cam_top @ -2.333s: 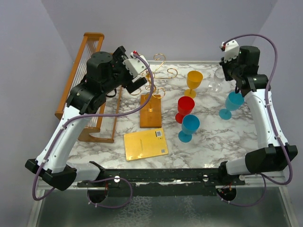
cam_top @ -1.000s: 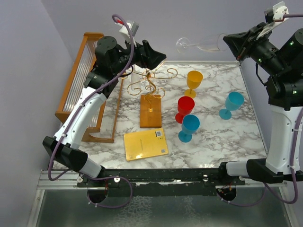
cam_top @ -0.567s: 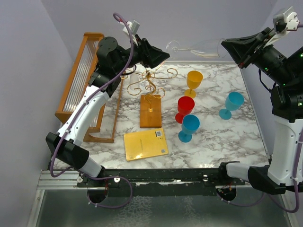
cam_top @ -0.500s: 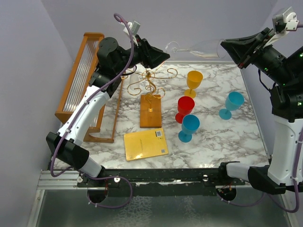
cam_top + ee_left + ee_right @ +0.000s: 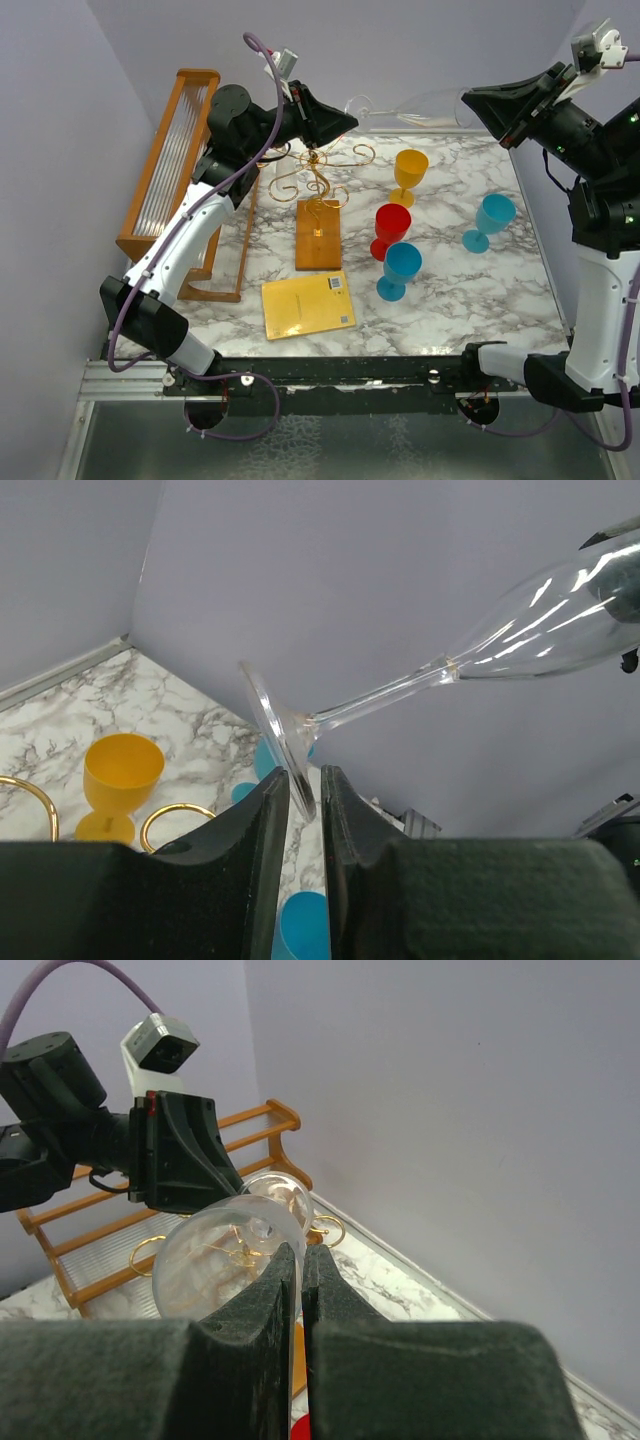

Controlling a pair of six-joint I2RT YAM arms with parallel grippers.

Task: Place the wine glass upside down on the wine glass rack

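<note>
Two end effectors meet on one clear wine glass (image 5: 435, 103). It lies horizontal in the air, high above the back of the marble tabletop (image 5: 470, 290), and touches nothing else. The right end effector (image 5: 300, 1255) pinches the thin wall of the bowl at its rim, with its fingers almost together. The left end effector (image 5: 305, 780) stands narrow around the edge of the round foot (image 5: 278, 725); whether its pads already press the foot I cannot tell.

I judge this to be a handover. A hold at the rim would be in the way when the glass goes mouth-down, while a hold at the foot leaves the bowl and stem free. The wine glass rack (image 5: 320, 178), gold wire with curled arms on a brown wooden base, stands just below the left end effector, so this arm seems the better one for the hanging. The level, high position also puts the glass well apart from the coloured goblets (image 5: 392, 225) on the tabletop.
</note>
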